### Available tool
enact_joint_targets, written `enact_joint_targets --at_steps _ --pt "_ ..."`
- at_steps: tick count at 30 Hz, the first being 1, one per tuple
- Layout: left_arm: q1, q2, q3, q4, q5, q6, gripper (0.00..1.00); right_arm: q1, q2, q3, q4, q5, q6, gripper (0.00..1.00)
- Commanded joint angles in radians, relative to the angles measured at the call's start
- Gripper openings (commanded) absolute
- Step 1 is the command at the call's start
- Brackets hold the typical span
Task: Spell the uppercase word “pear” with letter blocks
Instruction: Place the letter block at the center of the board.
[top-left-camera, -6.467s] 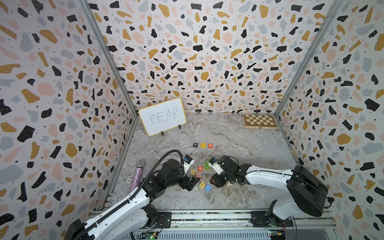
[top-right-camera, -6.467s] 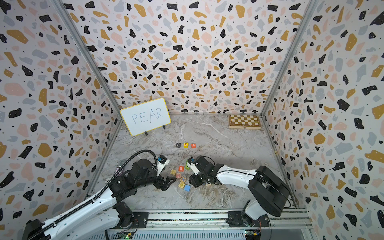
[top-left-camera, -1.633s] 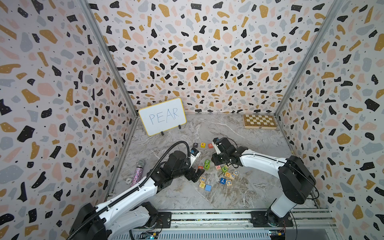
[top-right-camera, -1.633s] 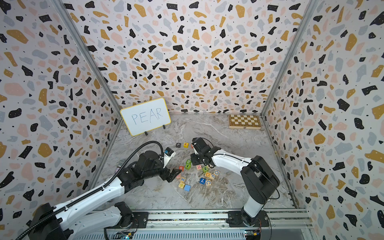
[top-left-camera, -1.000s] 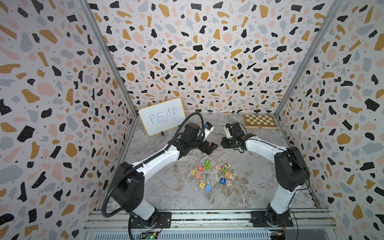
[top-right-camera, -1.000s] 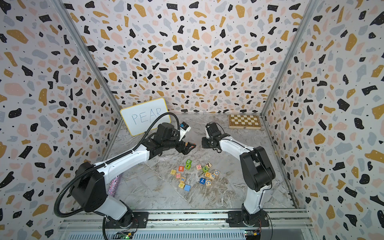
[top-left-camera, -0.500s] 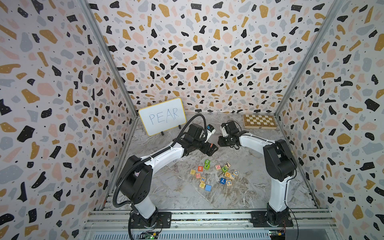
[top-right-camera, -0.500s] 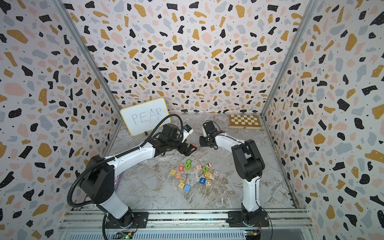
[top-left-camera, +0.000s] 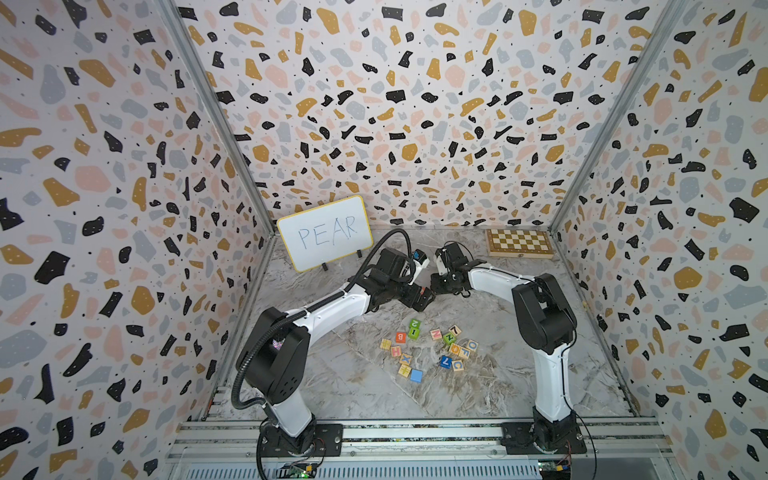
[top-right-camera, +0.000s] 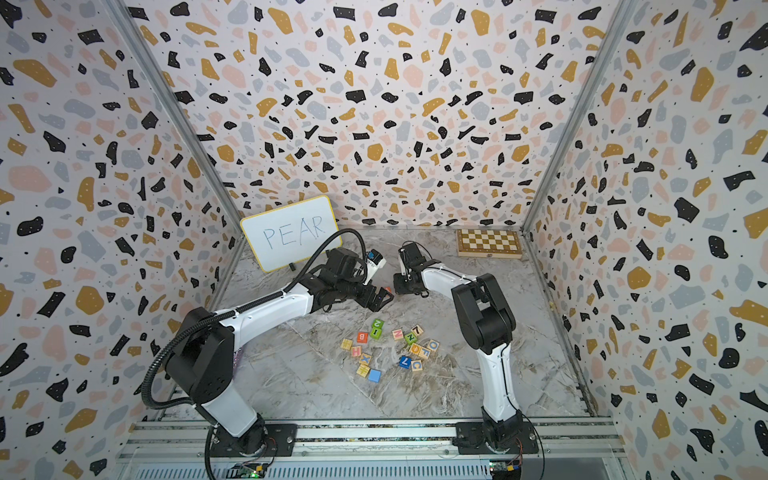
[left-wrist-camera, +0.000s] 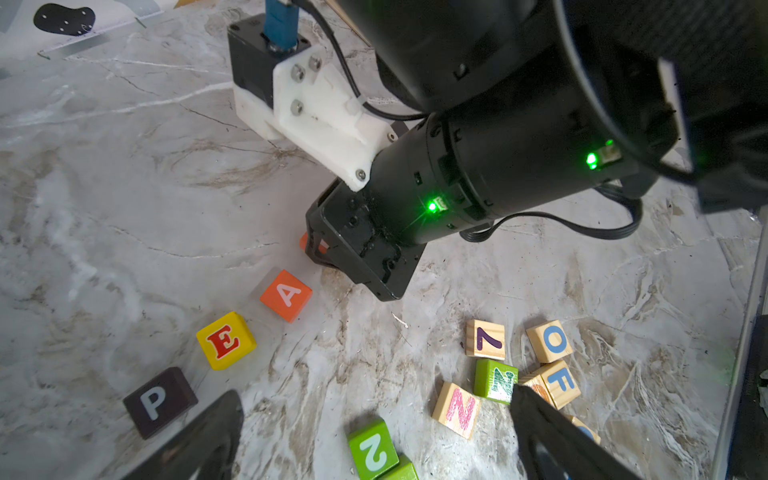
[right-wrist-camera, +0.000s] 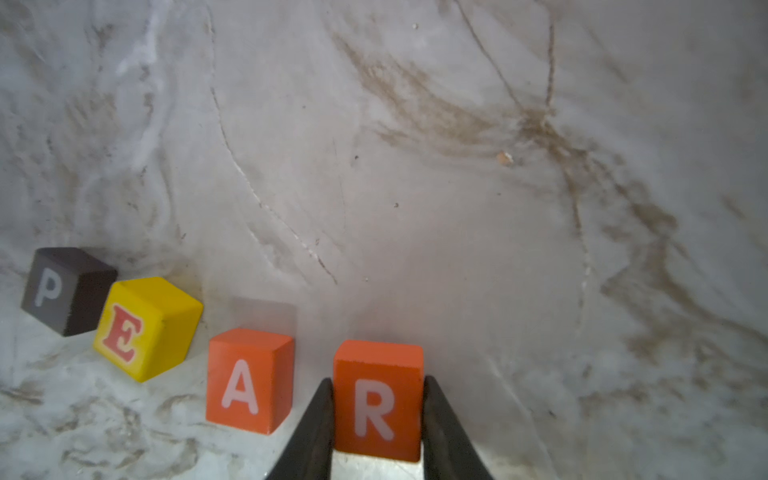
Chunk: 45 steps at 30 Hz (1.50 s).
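In the right wrist view the letter blocks stand in a row on the marble: black P (right-wrist-camera: 54, 289), yellow E (right-wrist-camera: 141, 328), orange A (right-wrist-camera: 247, 382), then orange R (right-wrist-camera: 376, 403). My right gripper (right-wrist-camera: 376, 399) is shut on the R, one finger on each side, a small gap away from the A. The left wrist view shows P (left-wrist-camera: 160, 401), E (left-wrist-camera: 226, 340) and A (left-wrist-camera: 286, 295), with only a corner of the R (left-wrist-camera: 305, 241) under the right gripper. My left gripper (left-wrist-camera: 376, 397) hangs open and empty just in front of the row. In both top views the arms hide the row.
Several loose letter and digit cubes (top-left-camera: 432, 349) lie scattered mid-table in front of the row. A yellow-framed whiteboard (top-left-camera: 324, 232) reading PEAR leans at the back left. A wooden chessboard (top-left-camera: 519, 243) lies at the back right. Patterned walls close three sides.
Over the last second the right gripper has swung left and down to the end of the row with the R block. The left gripper has dropped slightly, still open.
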Motion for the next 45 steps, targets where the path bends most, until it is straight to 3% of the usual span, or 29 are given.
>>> enact_joint_targets --at_steps 1,33,45 --pt "0.007 0.007 0.049 -0.007 -0.008 -0.001 0.99 0.005 -0.005 0.047 -0.047 0.028 0.008 0.23" --pt "0.011 0.004 0.020 0.011 -0.040 -0.016 0.99 0.019 0.002 0.062 -0.097 0.040 0.048 0.27" --pt "0.011 -0.002 0.015 0.009 -0.046 -0.019 0.99 0.019 0.008 0.070 -0.100 0.049 0.058 0.40"
